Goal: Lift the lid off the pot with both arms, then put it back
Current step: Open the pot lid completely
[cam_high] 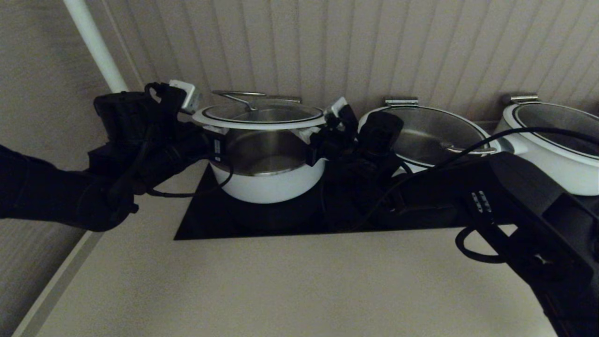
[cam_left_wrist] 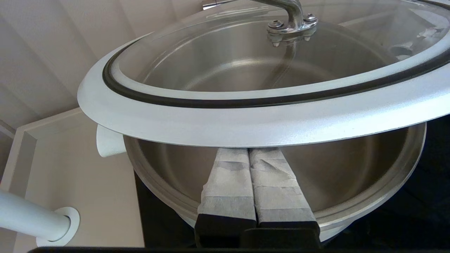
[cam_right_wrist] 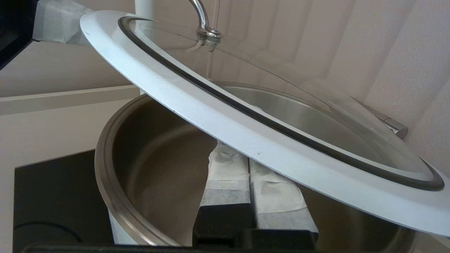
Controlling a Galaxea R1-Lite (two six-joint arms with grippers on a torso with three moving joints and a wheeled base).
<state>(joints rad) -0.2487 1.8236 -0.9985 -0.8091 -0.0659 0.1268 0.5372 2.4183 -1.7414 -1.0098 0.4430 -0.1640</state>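
The lid, clear glass with a white rim and wire handle, is tilted over the pot, its front edge raised, with a gap showing the steel inside. My left gripper is shut, its taped fingers tucked under the lid's left rim, over the pot's mouth. My right gripper is shut too, its fingers under the right rim, above the pot. The lid rests on both pairs of fingers. The fingertips are hidden beneath the rim.
The pot stands on a black cooktop. Two wider lidded pots stand to the right, close behind my right arm. A white pipe rises at the back left. The panelled wall is just behind.
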